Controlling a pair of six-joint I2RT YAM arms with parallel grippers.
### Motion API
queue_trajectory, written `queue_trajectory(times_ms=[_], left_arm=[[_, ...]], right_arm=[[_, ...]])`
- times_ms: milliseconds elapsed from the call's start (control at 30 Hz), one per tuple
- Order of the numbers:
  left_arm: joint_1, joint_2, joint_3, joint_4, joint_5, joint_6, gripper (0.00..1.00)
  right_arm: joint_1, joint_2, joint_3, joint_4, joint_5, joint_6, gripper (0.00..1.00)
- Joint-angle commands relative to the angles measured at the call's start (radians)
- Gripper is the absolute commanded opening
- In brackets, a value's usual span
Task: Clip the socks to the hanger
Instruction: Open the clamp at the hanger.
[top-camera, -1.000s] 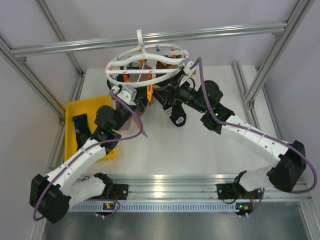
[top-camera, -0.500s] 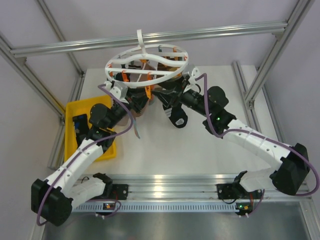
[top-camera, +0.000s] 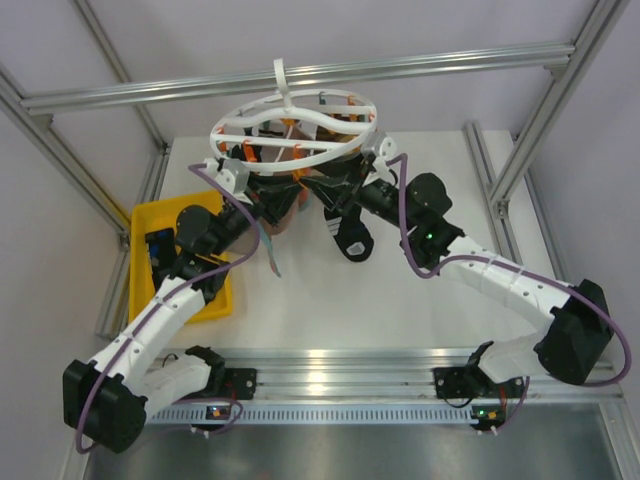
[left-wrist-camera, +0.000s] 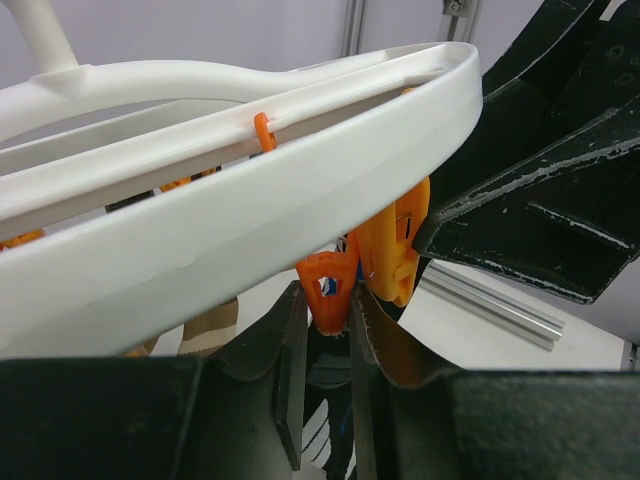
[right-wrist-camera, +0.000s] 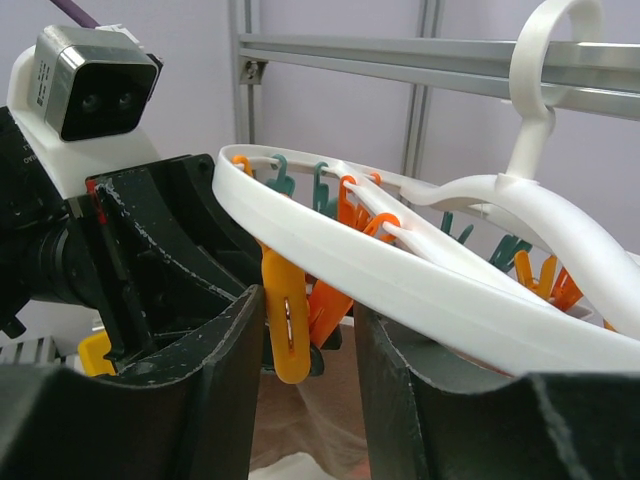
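Observation:
The white round hanger hangs at the back centre, with orange and teal clips under its rings. My left gripper is under its near left side. In the left wrist view the gripper is shut on the tail of an orange clip below the outer ring. My right gripper is under the near right side, and its wrist view shows it open around a yellow-orange clip. A brown sock and a dark sock with a white patch hang below the hanger.
A yellow tray stands at the left table edge with a dark sock in it. Aluminium frame posts and a crossbar surround the table. The purple cables of both arms loop near the hanger.
My left gripper has stayed under the hanger ring and on the orange clip. My right arm has shifted a little to the left. The hanger has swung slightly.

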Motion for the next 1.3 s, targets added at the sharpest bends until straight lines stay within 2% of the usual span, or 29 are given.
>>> queue_trajectory(times_ms=[0,167,267,300,333,400,500,600,700,800,900,933,1000,1267], left_arm=[[0.002,0.009,0.041,0.027,0.069,-0.048,0.00],[0.003,0.014,0.041,0.030,0.101,-0.060,0.00],[0.003,0.019,0.042,0.037,0.115,-0.068,0.00],[0.003,0.017,0.042,0.036,0.112,-0.068,0.00],[0.003,0.016,0.041,0.036,0.110,-0.066,0.00],[0.006,0.014,0.039,0.033,0.109,-0.061,0.00],[0.011,0.019,0.036,0.033,0.113,-0.063,0.00],[0.014,0.022,0.038,0.033,0.115,-0.068,0.00],[0.017,0.028,0.039,0.039,0.121,-0.071,0.00],[0.017,0.032,0.045,0.039,0.126,-0.074,0.00],[0.017,0.032,0.045,0.039,0.127,-0.077,0.00],[0.017,0.034,0.045,0.039,0.129,-0.080,0.00],[0.017,0.035,0.044,0.040,0.129,-0.081,0.00],[0.019,0.046,0.048,0.042,0.129,-0.121,0.00]], right_arm=[[-0.005,0.008,0.016,0.069,0.002,-0.025,0.39],[-0.005,0.017,0.017,0.075,0.002,-0.021,0.39],[-0.005,0.027,0.031,0.054,0.019,-0.007,0.50],[-0.005,0.024,0.031,0.052,0.019,-0.007,0.50],[-0.005,0.010,0.028,0.052,0.020,-0.005,0.44],[-0.005,-0.010,0.008,0.048,0.042,0.012,0.40],[-0.006,-0.064,-0.032,0.038,0.065,0.018,0.38],[-0.011,-0.116,-0.059,0.026,0.097,0.036,0.45],[-0.012,-0.147,-0.075,0.005,0.109,0.059,0.48],[-0.011,-0.162,-0.089,-0.006,0.119,0.079,0.58],[-0.011,-0.150,-0.092,-0.008,0.146,0.079,0.25],[-0.002,-0.142,-0.092,-0.009,0.183,0.087,0.04],[0.015,-0.136,-0.104,-0.008,0.261,0.084,0.00],[0.112,-0.133,-0.219,0.099,0.347,0.076,0.03]])
